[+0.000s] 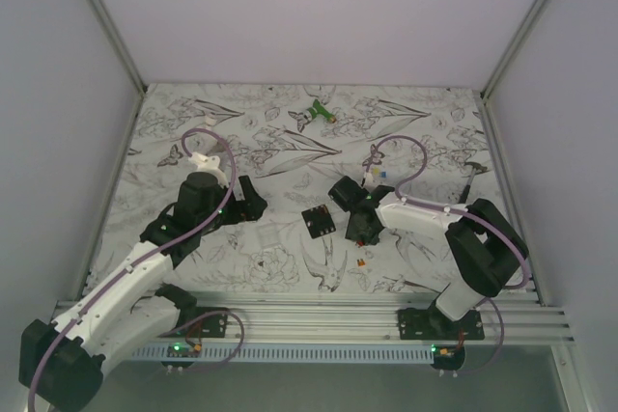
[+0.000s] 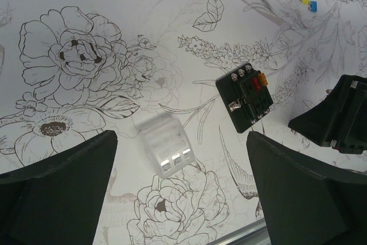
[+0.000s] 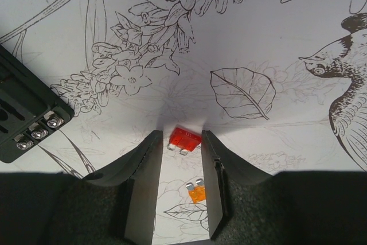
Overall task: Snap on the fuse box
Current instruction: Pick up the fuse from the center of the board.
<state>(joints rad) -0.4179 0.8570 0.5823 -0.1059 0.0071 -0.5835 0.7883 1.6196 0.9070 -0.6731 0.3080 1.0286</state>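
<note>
The fuse box (image 1: 319,220) is a flat black square block lying on the flowered mat between the arms. In the left wrist view it (image 2: 248,96) shows red and orange fuses in its slots. A clear plastic cover (image 2: 164,144) lies on the mat to its left, apart from it. My left gripper (image 2: 180,190) is wide open and empty above the mat, just near of the cover. My right gripper (image 3: 180,132) is low on the mat, slightly open, its fingertips on either side of a loose red fuse (image 3: 184,139). The fuse box edge (image 3: 26,119) lies to its left.
A loose orange fuse (image 3: 196,191) lies near the right fingers, toward the near edge. Yellow and blue fuses (image 2: 308,1) lie farther back. A green-and-white tool (image 1: 314,113) lies at the back middle. Metal rails (image 1: 319,320) run along the near edge; white walls enclose the table.
</note>
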